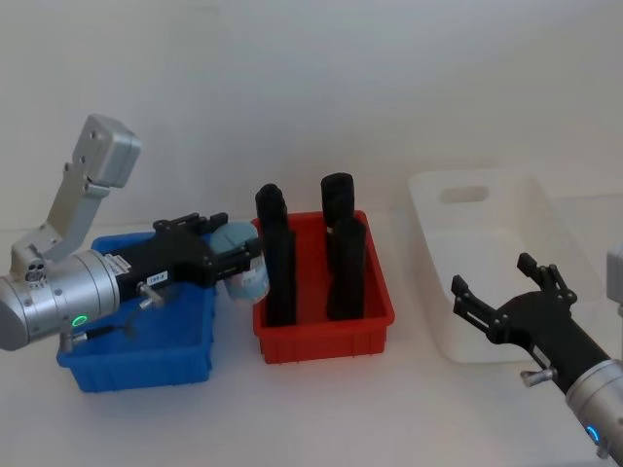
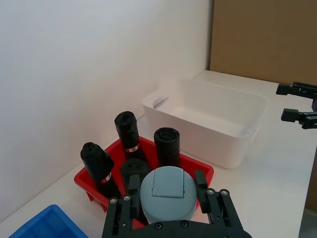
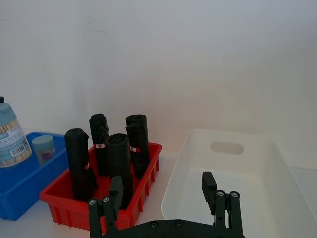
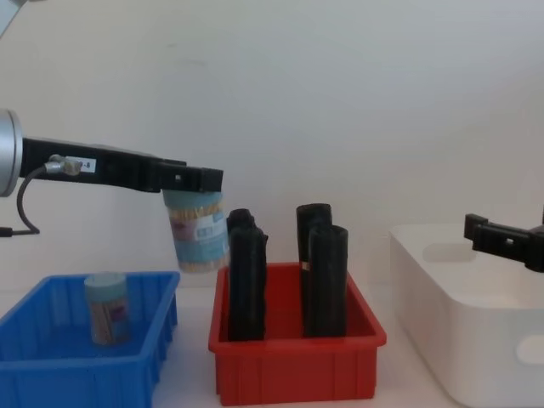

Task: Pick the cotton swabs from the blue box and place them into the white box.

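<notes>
L pincer (image 1: 232,243) clamps cotton swabs jar (image 1: 249,282) by its lid, aloft btwn blue box (image 1: 146,365) & red bin (image 1: 326,341) | second jar (image 4: 106,308) upright in blue box | R pincer (image 1: 493,274), fingers spread, by near side of white box (image 1: 428,243), right end of tabletop (image 1: 409,409).

Silver cylindrical arms (image 1: 49,297) carry lit rings (image 1: 78,321); the left hand (image 1: 241,265) and right hand (image 1: 494,278) are black, screw-studded.
</notes>
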